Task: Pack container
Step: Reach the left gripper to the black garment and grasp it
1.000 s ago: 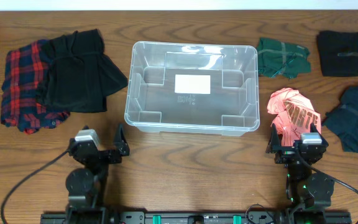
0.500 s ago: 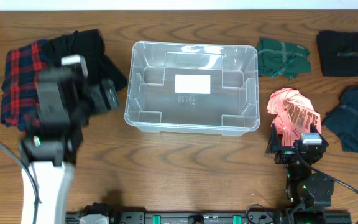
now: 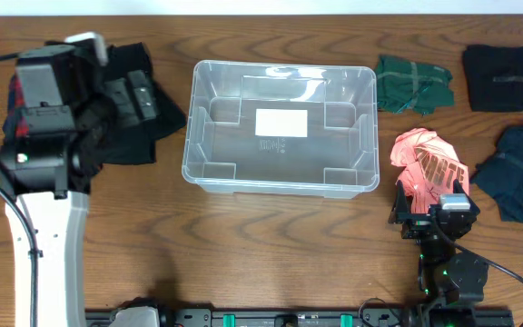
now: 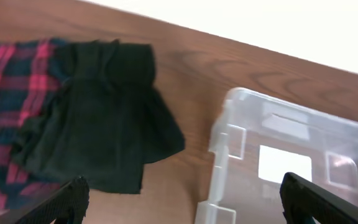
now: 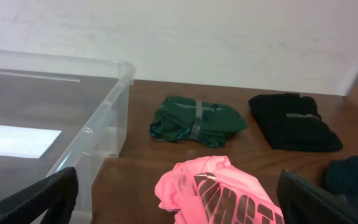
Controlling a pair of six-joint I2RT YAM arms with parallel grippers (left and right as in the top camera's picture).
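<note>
The clear container [image 3: 280, 127] with a white label on its base sits mid-table and holds nothing; it also shows in the left wrist view [image 4: 291, 162] and the right wrist view [image 5: 48, 118]. My left gripper [image 3: 139, 100] is open and raised over the black garment [image 3: 121, 123] beside the red plaid garment [image 4: 5, 112]. The black garment [image 4: 104, 118] lies below its fingers [image 4: 179, 205]. My right gripper [image 3: 431, 202] is open, raised at the front right, over the near part of the pink shirt [image 3: 425, 163], which also shows in the right wrist view [image 5: 229, 190].
A green folded garment [image 3: 411, 84], a black folded garment [image 3: 498, 79] and a dark blue garment [image 3: 520, 173] lie right of the container. The green one [image 5: 194, 121] and black one [image 5: 294, 121] show in the right wrist view.
My left arm has risen from the front of the table and swung back and left, over the black garment. The right arm has not moved.
</note>
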